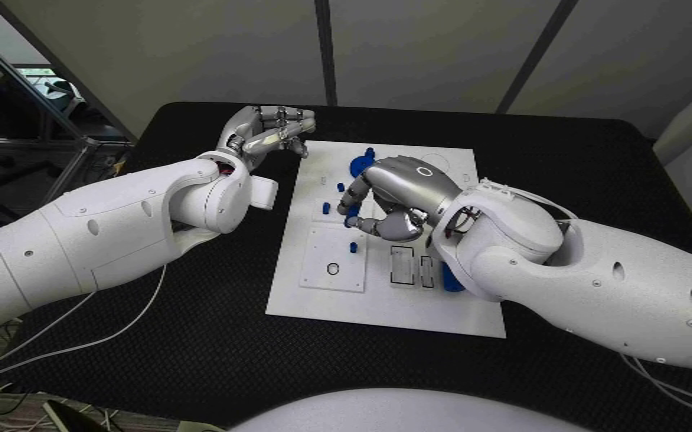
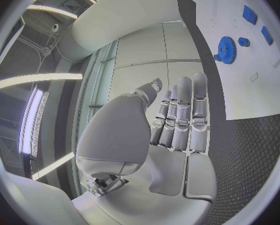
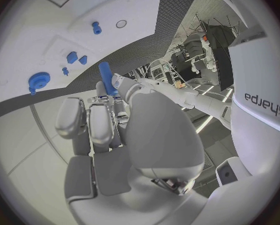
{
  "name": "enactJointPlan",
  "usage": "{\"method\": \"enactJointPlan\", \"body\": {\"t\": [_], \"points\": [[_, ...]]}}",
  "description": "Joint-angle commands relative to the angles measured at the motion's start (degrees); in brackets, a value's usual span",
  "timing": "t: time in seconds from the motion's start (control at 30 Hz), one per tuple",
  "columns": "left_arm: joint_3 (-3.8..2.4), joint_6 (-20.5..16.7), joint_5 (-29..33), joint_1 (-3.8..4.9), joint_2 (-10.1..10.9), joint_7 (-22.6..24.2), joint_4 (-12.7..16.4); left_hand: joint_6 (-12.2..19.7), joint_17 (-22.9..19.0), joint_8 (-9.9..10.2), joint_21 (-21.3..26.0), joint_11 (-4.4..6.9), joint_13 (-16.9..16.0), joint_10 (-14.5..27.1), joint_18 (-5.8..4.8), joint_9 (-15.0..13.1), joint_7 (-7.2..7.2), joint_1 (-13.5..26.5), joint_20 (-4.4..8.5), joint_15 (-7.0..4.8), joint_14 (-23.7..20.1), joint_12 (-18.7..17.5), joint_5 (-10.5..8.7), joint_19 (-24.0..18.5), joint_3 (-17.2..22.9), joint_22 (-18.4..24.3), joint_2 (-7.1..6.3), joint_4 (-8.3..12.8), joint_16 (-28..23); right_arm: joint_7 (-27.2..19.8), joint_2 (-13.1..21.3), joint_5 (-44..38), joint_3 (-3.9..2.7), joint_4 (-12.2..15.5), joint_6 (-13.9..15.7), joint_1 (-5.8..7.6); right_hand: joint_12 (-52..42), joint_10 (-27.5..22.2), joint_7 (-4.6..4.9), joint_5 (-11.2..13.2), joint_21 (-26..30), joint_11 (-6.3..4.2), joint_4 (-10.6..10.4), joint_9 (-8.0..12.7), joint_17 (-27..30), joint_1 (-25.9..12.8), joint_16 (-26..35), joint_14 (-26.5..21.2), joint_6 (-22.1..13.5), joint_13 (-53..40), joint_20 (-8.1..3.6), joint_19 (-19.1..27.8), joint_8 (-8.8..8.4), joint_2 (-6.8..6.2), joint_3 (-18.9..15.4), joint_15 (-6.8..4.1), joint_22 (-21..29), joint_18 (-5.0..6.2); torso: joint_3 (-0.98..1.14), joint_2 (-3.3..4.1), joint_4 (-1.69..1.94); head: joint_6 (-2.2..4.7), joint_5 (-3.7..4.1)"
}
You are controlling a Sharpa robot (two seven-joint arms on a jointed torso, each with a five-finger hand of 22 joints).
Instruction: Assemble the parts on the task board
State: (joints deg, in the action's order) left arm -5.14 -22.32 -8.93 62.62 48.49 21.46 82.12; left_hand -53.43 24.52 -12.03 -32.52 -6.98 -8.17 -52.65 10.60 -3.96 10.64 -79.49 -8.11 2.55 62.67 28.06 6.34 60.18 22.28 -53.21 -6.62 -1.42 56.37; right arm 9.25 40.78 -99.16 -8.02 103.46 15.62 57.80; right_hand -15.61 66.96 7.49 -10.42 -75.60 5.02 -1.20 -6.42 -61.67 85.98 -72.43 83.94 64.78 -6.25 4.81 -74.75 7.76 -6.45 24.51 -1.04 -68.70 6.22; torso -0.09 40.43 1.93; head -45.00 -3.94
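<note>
The white task board (image 1: 378,307) lies in the middle of the black table. My right hand (image 1: 389,197) hovers over the board's middle and pinches a blue peg (image 3: 106,75) between thumb and fingers. A blue gear (image 1: 361,162) lies at the board's far side, with small blue parts (image 1: 342,188) near it. Another small blue piece (image 1: 353,247) stands on the board near the right hand. My left hand (image 1: 267,132) is raised off the board's far left corner, its fingers (image 2: 180,112) straight and holding nothing. The left wrist view shows the gear (image 2: 226,49) beyond that hand.
Rectangular recesses (image 1: 401,264) and a square plate with a round hole (image 1: 333,269) sit on the board's near half. Black table (image 1: 173,352) surrounds the board. A blue part (image 1: 451,278) lies partly hidden under my right forearm.
</note>
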Motion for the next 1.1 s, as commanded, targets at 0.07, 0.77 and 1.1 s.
{"method": "enactJointPlan", "body": {"t": [0.07,0.77,1.1], "points": [[-0.05,0.2,0.1,0.1,-0.1,0.1,0.2,0.3,-0.1,-0.3,0.4,-0.05,-0.1,0.2,-0.12,0.0,0.24,0.0,-0.04,-0.01,-0.3,0.2,-0.05,0.3,-0.3,0.1,0.44,-0.1,-0.3,-2.6,-1.1,0.9,1.74,-1.3,1.6,-0.5,0.0,2.1,0.26,-0.3,-0.2,-1.68,0.4,0.1,0.0,1.2,-0.3,1.8,0.2,-0.3,0.09,-0.3,0.08,0.9,-0.1,-0.23,-0.1,-1.17,0.16,0.05,-0.13,-0.36,-0.6],[-0.05,0.4,0.1,0.1,-0.8,0.1,0.0,0.4,-0.1,-0.4,0.5,-0.07,-0.1,0.4,-0.12,0.0,0.26,-0.1,-0.04,0.0,-0.3,0.3,-0.04,0.3,-0.4,0.1,0.58,-0.1,-0.3,-3.8,-4.7,1.3,4.24,-4.8,0.7,-2.48,0.1,2.0,0.31,-0.4,-0.2,-1.63,0.4,0.1,0.1,1.1,-0.3,1.8,0.1,-0.4,0.11,-0.1,0.02,0.93,0.0,-0.19,0.0,-1.15,0.16,0.03,-0.08,-0.76,-1.53],[-0.05,0.4,0.1,0.11,-0.8,0.1,0.0,0.4,-0.1,-0.4,0.5,-0.07,-0.1,0.4,-0.12,0.0,0.26,-0.1,-0.04,0.0,-0.3,0.3,-0.04,0.3,-0.4,0.1,0.58,-0.1,-0.3,-3.7,-4.9,1.3,4.9,-5.4,-0.3,-2.55,0.1,2.0,0.32,-0.5,-0.2,-1.62,0.5,0.1,0.1,1.0,-0.3,1.8,0.1,-0.4,0.11,-0.1,0.01,0.89,0.0,-0.18,0.0,-1.14,0.12,-0.03,-0.11,-0.9,-1.67]]}}
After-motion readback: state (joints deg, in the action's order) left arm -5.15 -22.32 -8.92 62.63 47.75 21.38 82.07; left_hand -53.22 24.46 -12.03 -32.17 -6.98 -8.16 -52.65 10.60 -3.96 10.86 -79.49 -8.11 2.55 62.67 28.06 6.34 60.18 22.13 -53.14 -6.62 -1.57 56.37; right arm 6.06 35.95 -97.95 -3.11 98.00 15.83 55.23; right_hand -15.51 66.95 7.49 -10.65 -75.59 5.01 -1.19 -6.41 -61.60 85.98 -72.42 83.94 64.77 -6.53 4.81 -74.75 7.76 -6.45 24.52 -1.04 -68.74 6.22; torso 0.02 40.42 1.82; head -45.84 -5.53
